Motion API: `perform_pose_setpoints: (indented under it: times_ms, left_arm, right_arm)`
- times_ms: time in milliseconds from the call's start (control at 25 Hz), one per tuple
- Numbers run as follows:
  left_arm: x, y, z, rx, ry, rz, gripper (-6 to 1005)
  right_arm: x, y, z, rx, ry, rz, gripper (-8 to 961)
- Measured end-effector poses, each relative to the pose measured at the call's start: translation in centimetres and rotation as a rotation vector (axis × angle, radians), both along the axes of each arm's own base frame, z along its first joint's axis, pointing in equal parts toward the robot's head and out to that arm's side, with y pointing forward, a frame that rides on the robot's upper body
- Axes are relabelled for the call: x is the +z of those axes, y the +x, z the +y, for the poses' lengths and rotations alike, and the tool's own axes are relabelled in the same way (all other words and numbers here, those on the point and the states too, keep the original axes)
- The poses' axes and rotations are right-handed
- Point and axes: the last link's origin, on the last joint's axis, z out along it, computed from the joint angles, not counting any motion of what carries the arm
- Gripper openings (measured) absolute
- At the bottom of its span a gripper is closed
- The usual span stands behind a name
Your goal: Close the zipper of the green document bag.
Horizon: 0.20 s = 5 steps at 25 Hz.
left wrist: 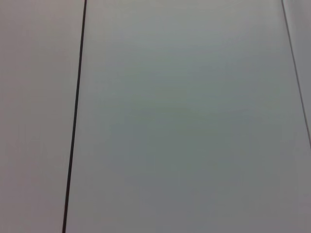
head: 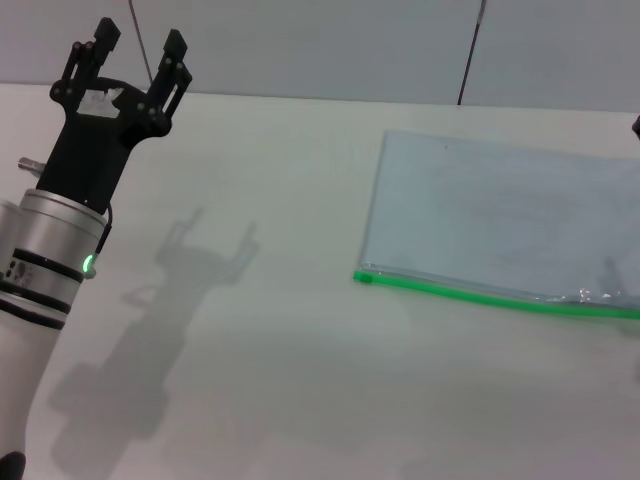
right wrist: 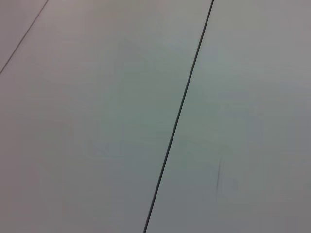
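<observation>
Nothing is grasped yet: the left gripper [head: 135, 58] hovers spread at upper left, far from the green document bag [head: 500, 225] at right, whose zipper [head: 490, 295] slider must be reached next.

White table [head: 300, 350], plain and matte. Lying flat toward its right edge: green document bag [head: 500, 225], zipper [head: 480, 293] along the near long side.

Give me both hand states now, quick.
Left hand: open, empty, raised over the table, far from the green document bag.
Right hand: raised over the table; whether open or holding anything cannot be told.
</observation>
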Motion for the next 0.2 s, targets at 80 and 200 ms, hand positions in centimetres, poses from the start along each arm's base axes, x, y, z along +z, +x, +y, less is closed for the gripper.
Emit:
perform_pose_setpoints:
  times_ms: [80,200]
  left_arm:
    - [-0.03,0.02,0.0,0.0,-0.001,0.0,757]
    - [-0.06,0.05,0.05,0.0,-0.002,0.001,757]
  right_arm:
    - [0.01,-0.01,0.01,0.0,0.0,0.0,885]
    - [0.01,-0.02,0.02,0.001,0.0,0.0,886]
